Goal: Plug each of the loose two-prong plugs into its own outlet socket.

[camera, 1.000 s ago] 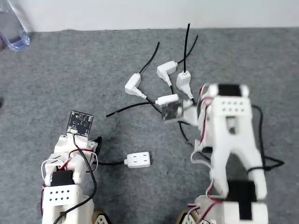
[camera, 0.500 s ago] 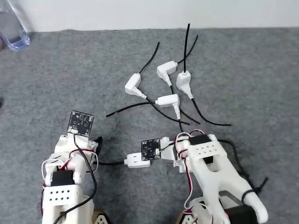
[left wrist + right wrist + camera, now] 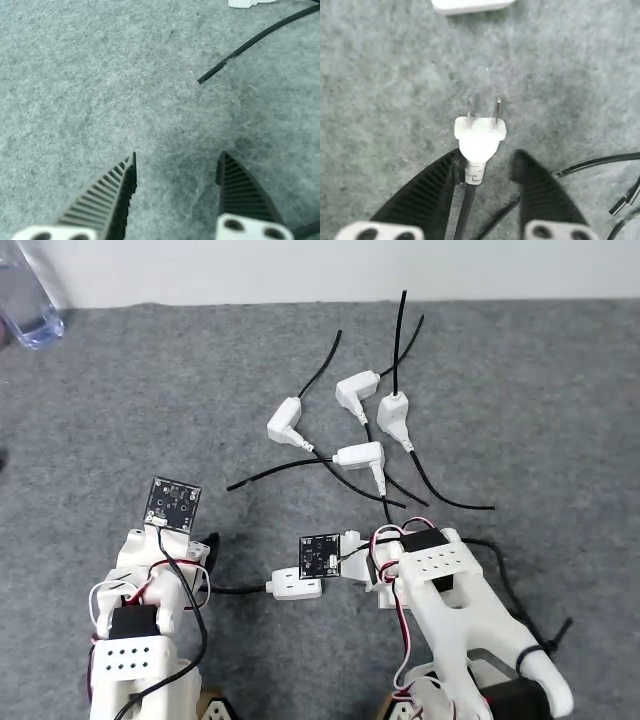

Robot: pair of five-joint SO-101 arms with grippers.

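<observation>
A grey felt mat (image 3: pixel 120 390) covers the table, with a strip of pale wall (image 3: pixel 300 270) along the 12 o'clock edge of the high view and a clear bottle (image 3: pixel 30 310) in the 10 o'clock corner.

By the look of it the task has barely begun. The white outlet (image 3: pixel 297 585) lies low in the middle of the mat with its cord running off towards 9 o'clock, and no plug shows seated in it. Four loose plugs (image 3: pixel 284 422) lie clustered with their black cords crossing, well apart from the outlet towards 12 o'clock.

A fifth plug (image 3: pixel 480 135) lies near the outlet, its two prongs pointing at the outlet's edge but not touching it. The right gripper (image 3: pixel 485 154) straddles this plug with its jaws apart. The plug's neck rests against one finger and bare mat shows between it and the other, so it does not look clamped.

The left gripper (image 3: pixel 177 155) hangs over bare mat at about 9 o'clock from the outlet, jaws wide and holding nothing. A cut cord end (image 3: pixel 200 81) lies beyond it.

All five plugs are probably left to seat, this near one first.
</observation>
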